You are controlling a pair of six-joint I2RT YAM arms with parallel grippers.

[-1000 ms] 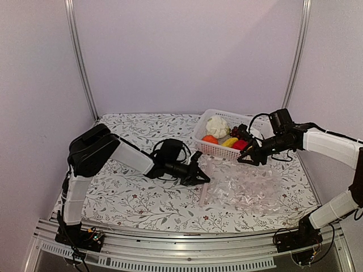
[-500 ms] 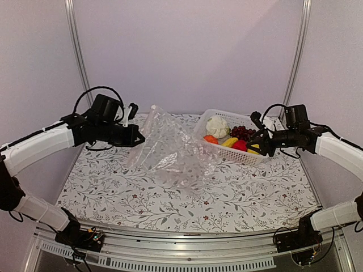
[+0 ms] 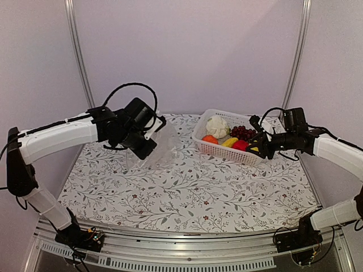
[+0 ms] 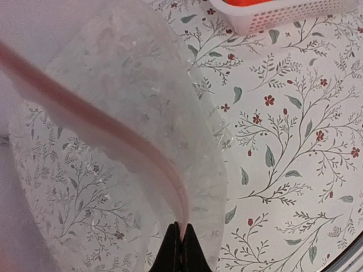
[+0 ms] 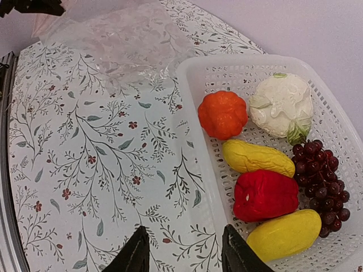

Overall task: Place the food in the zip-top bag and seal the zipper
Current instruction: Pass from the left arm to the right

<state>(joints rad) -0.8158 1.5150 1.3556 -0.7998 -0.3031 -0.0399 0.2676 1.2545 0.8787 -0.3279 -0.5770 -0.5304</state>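
Left gripper [image 4: 180, 252] clenched on the zipper [image 4: 113, 135] of the bag [image 4: 85, 204].
My right gripper [image 5: 182, 249] hangs released near the basket [image 5: 195, 141] of food [image 5: 264, 195].

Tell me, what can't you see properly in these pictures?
Left gripper: top view, its wrist hides the fingers; left wrist view, bottom edge cuts them.
Bag: left wrist view, blurred up close and cut by edges; mouth open or not, cannot tell.
Basket: left wrist view, only a corner, cut by the top edge.
Right gripper: right wrist view, bottom edge cuts the fingers.
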